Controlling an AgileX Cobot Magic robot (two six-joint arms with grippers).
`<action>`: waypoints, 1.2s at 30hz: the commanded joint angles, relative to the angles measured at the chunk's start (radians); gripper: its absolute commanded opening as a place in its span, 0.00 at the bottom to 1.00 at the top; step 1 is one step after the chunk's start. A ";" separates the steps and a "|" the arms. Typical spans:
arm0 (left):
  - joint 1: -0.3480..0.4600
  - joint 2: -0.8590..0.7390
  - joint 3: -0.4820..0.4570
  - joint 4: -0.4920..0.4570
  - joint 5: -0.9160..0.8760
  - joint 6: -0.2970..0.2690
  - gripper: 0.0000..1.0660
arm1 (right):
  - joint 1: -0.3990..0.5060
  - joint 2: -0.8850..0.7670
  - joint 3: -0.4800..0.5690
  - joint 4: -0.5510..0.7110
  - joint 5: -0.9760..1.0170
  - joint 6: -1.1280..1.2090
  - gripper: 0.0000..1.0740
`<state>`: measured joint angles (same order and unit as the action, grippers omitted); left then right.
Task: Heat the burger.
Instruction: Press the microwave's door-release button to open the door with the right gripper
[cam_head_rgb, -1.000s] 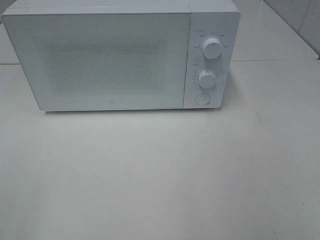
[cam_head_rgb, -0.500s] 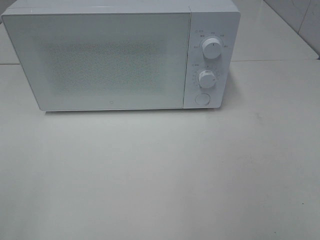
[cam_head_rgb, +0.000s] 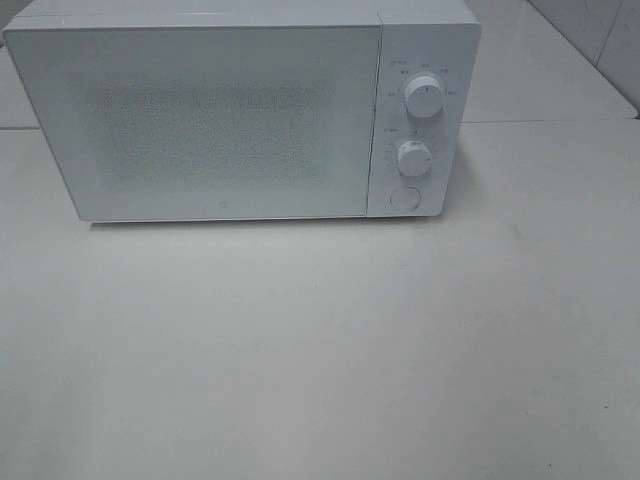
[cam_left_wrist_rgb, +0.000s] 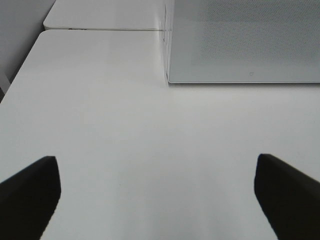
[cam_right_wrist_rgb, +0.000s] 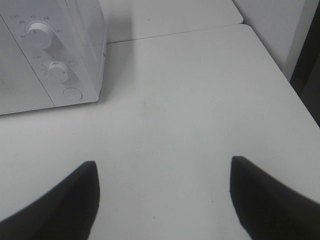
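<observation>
Left claw (cam_left_wrist_rgb: 157, 200) and right claw (cam_right_wrist_rgb: 162, 195) hang open, empty, over the desk (cam_head_rgb: 320, 350), likely waiting: the microwave (cam_head_rgb: 230, 110) up top is shut.

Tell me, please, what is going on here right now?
Nothing is being handled. The white microwave stands on the table with its door shut. The left gripper and the right gripper are both open and empty above the table in front of it. No burger shows in any view.
</observation>
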<state>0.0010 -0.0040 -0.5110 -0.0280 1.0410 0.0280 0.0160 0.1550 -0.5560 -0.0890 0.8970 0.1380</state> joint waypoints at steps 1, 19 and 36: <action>0.001 -0.021 0.006 -0.001 -0.003 -0.008 0.92 | -0.004 0.092 -0.006 -0.008 -0.127 -0.003 0.73; 0.001 -0.021 0.006 -0.001 -0.003 -0.008 0.92 | -0.004 0.536 -0.006 -0.008 -0.550 -0.002 0.71; 0.001 -0.021 0.006 -0.001 -0.003 -0.008 0.92 | -0.004 0.817 0.138 -0.006 -1.107 -0.002 0.71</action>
<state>0.0010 -0.0040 -0.5110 -0.0280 1.0410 0.0280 0.0160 0.9730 -0.4230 -0.0910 -0.1660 0.1380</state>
